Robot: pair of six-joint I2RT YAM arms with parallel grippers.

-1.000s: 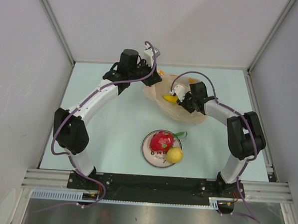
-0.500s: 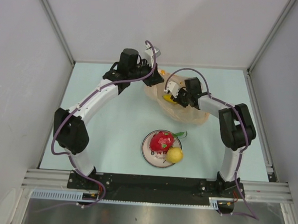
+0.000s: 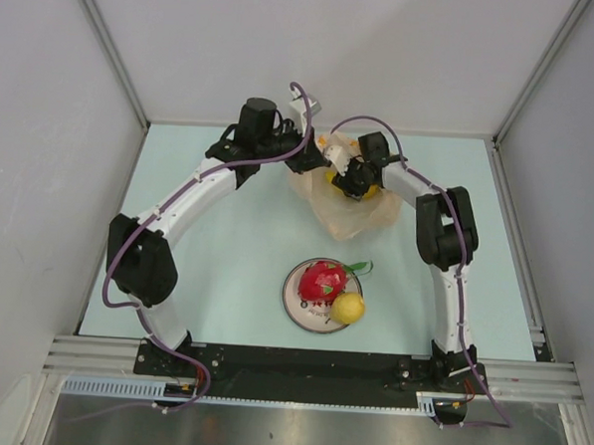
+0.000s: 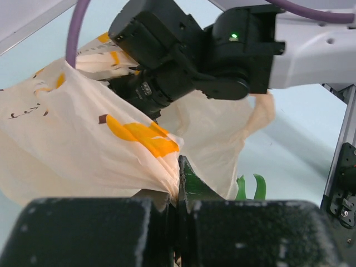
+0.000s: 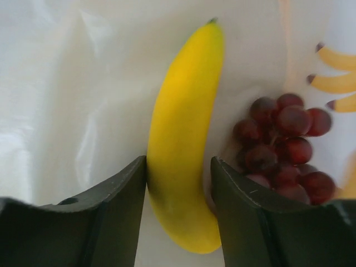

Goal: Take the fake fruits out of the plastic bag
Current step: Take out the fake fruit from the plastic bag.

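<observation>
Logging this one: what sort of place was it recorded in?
Probably a lab robot cell: plain grey panels box in a pale table, two arms are mounted on a metal rail at its near edge, and the props are toy fruit and a plastic bag.

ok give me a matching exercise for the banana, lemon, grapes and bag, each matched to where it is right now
1 banana
2 lemon
3 grape bunch
4 plastic bag

a on the white plate
b edge pinched in the shut left pincer
c flanked on both sides by the right pincer
d lying loose inside the bag, just outside the right pincer

Pairs: 1-c, 2-a, 3-d, 4-b
</observation>
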